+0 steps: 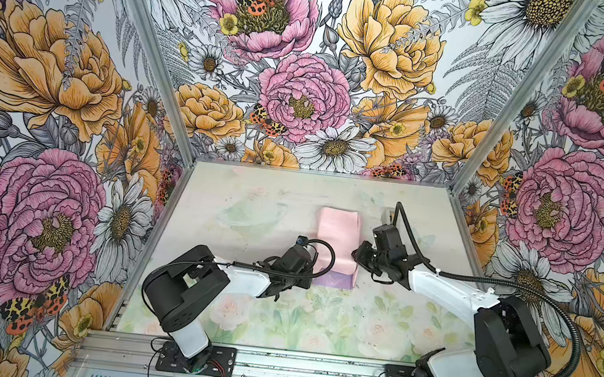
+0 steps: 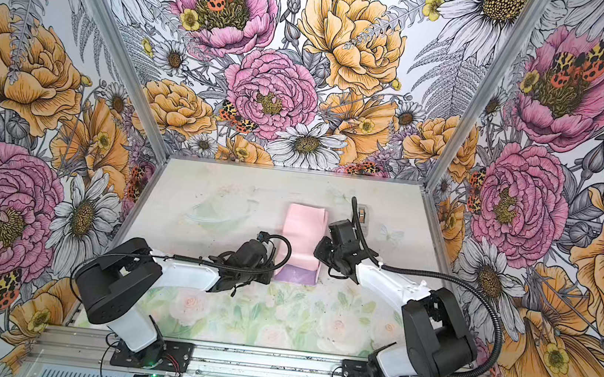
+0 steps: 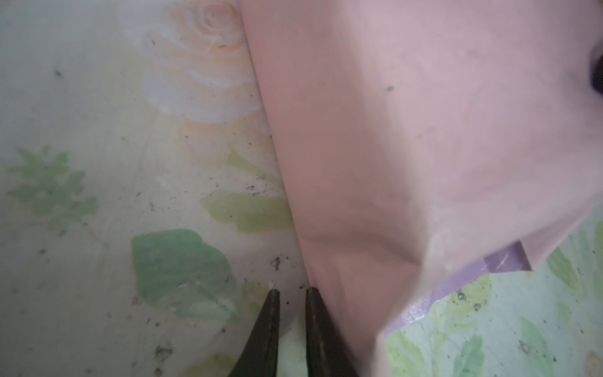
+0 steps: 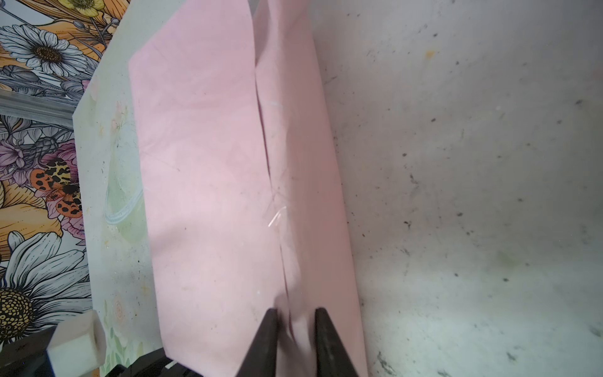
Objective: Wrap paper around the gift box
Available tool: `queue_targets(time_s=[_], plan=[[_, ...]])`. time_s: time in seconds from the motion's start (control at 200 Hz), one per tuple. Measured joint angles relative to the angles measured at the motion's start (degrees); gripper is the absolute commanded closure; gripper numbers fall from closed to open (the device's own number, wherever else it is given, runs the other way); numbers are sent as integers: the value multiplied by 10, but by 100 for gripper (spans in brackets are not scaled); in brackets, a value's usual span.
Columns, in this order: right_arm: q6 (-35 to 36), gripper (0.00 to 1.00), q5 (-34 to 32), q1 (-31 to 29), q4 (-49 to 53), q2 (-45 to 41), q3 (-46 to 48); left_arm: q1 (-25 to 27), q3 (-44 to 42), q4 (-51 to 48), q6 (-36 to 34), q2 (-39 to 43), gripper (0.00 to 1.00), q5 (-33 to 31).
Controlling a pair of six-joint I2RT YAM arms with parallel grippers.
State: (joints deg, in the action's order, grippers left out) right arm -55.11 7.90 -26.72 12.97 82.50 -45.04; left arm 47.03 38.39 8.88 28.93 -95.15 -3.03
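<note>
So, gift box: I can't see it anywhere; I judge it sits inside the pink parcel between my two claws.
Paper (image 1: 337, 240): folded into a long parcel on the worktop (image 1: 252, 199), pink face out, with two edges meeting along its top.
Lilac strip (image 1: 332, 280): the paper's other face, lying flat at the parcel end nearest the left claw.
Seam (image 4: 266, 147): it runs straight away from the right claw's tips. A glint partway along may be clear tape (image 4: 276, 217), but I can't be sure.
Right claw (image 4: 296, 313): at the parcel's side, jaws drawn in on a raised ridge of paper at the seam. I read that as a pinch on the paper.
Left claw (image 3: 292, 291): down at the worktop beside the parcel's corner. The jaws are close together with a thin gap, bare worktop shows through it, and nothing is held. The paper's edge touches the outer side of one finger.
Tape dispenser (image 2: 365, 217): beyond the right claw, mostly hidden by that arm's cable.
Step in hand: by my judgement the wrap around the box is made and the ends are left to close; I'm at the lilac end.
Next move: get the left claw onto that loose end and fold it up against the box while the right claw pins the seam. The paper is thin, so I expect a careless tug to pull the seam open.
</note>
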Motion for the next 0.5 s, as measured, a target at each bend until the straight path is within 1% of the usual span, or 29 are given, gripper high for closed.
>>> queue_targets(time_s=[0.17, 0.31, 0.5], plan=[[0, 79, 0, 0, 0, 0, 0, 2, 12, 33, -4, -21, 83, 25], [0, 79, 0, 0, 0, 0, 0, 4, 18, 54, -4, -33, 83, 32], [0, 79, -2, -1, 0, 0, 0, 4, 18, 88, -3, -50, 80, 42]])
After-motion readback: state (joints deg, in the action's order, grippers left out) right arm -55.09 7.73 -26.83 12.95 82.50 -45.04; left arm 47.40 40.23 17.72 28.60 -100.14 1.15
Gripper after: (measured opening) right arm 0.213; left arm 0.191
